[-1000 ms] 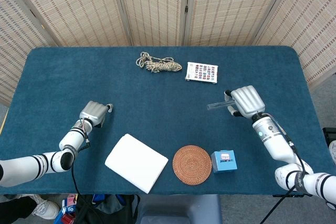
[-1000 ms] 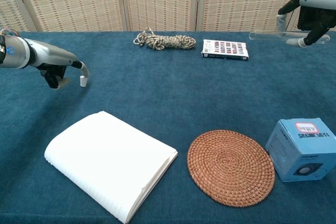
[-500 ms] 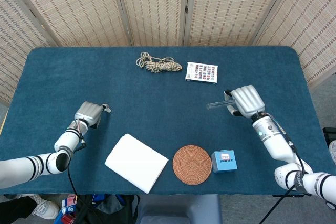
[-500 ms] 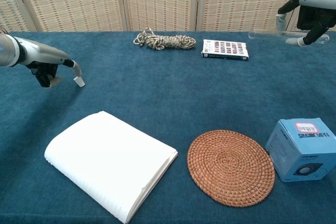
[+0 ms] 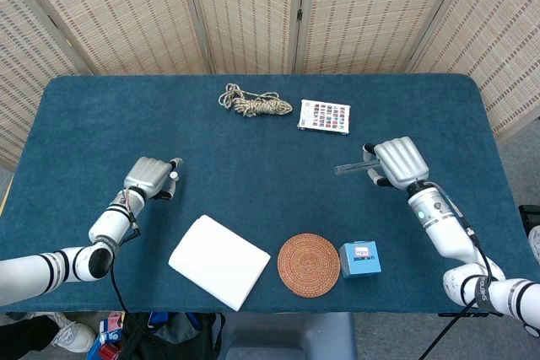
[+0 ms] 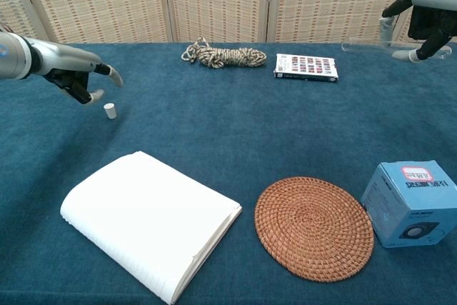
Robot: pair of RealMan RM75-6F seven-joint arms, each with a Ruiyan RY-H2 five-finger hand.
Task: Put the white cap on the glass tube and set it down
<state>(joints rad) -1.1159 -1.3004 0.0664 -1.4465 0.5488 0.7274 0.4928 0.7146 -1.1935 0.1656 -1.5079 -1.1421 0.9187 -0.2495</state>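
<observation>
The small white cap [image 6: 109, 110] stands on the blue cloth by itself, just below and apart from my left hand [image 6: 78, 80]. That hand [image 5: 150, 176] hovers over it with the fingers apart and nothing in them. In the head view I cannot make the cap out near that hand. On the right, my right hand [image 5: 398, 162] grips the clear glass tube [image 5: 350, 169] above the table. The tube lies level and sticks out to the left. The chest view shows the same tube [image 6: 364, 46] and right hand [image 6: 428, 16] at the upper right edge.
A coiled rope [image 5: 256, 104] and a patterned card box [image 5: 324, 115] lie at the back. Near the front edge are a white notebook [image 5: 219, 260], a round woven coaster [image 5: 309, 265] and a small blue box [image 5: 360, 259].
My left hand nudged the cap on the cloth and lifted off with its fingers spread. The right hand has barely moved with the tube.
</observation>
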